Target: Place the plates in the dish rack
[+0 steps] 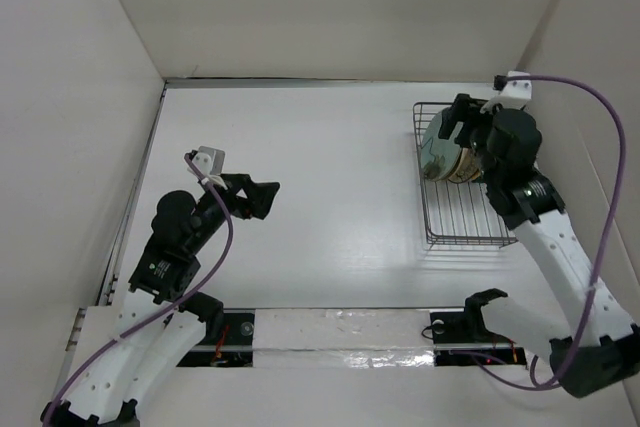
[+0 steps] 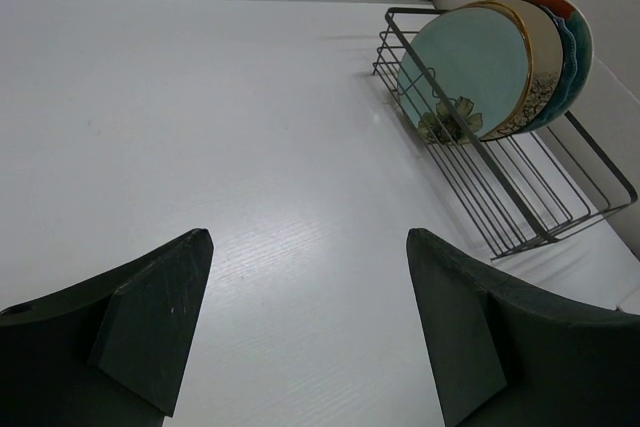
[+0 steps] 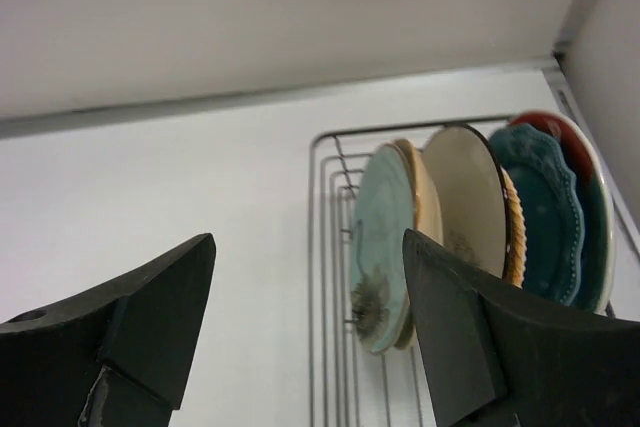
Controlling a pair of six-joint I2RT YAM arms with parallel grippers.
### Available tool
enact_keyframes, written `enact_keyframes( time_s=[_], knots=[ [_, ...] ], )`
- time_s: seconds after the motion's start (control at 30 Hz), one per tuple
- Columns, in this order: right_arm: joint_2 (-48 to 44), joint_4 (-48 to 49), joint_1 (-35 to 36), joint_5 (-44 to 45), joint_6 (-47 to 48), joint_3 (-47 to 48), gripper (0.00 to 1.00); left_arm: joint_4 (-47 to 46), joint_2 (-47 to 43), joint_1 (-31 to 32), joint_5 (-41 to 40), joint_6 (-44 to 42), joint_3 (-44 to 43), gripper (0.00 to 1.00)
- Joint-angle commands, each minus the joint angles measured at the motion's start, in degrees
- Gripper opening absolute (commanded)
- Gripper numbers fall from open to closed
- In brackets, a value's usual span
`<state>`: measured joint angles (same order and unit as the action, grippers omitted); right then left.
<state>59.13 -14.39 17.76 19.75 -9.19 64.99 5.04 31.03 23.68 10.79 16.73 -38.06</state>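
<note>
The plates (image 3: 385, 237) are standing bunched on edge at the far end of the dish rack (image 1: 460, 217) while the left claw (image 2: 308, 237) and the right claw (image 3: 308, 242) are hanging released and empty, the right claw close by the rims and probably risking toppling them by clipping one on any low move.
</note>
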Motion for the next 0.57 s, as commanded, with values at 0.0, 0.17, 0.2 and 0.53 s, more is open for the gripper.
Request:
enact_keyframes(
  time_s=[0.0, 0.17, 0.2, 0.53],
  knots=[
    [-6.56, 3.67, 2.71, -7.96, -3.2, -2.14, 0.81, -1.7, 0.26, 0.31, -1.12, 1.11, -2.71, 0.76],
    [-18.6, 6.3, 5.52, -24.18, -8.29, -6.98, 0.14, -1.26, 0.44, 0.31, -2.0, 2.78, -5.87, 0.76],
    [-19.92, 7.26, 5.53, -26.49, -10.04, -7.77, 0.0, -0.91, 0.35, 0.31, -2.17, 3.3, -7.45, 0.76],
    [-27.49, 8.15, 7.91, -33.64, -12.87, -14.36, 0.44, -1.26, -1.49, 0.31, -4.37, 7.52, -10.89, 0.76]
  ],
)
